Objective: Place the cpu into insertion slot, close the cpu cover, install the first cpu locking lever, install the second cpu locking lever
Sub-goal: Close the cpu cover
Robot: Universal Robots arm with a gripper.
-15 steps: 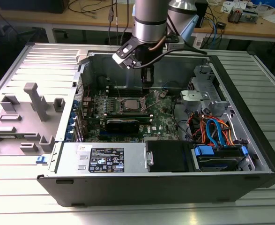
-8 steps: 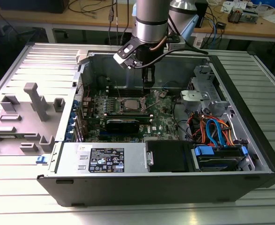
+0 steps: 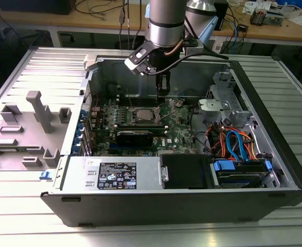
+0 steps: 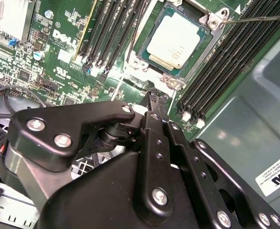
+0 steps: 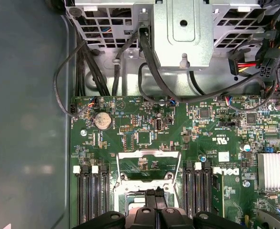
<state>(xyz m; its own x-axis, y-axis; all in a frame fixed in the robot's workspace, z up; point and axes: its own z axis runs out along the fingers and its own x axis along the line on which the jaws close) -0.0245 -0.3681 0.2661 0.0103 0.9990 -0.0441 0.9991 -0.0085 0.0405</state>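
Ribbed table [image 3: 17,216], open case [image 3: 156,203]; cpu [image 4: 173,40] in partly cropped insertion slot [image 4: 139,59], closed tool [image 5: 156,195] near.

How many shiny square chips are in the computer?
1. The cpu lies in the insertion slot on the green board, between rows of long black memory slots. More could be hidden elsewhere.

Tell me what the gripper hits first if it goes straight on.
Most likely the silver rim of the slot, on the side nearest the gripper, short of the cpu. Depth is unclear, so it might land on the board beside it.
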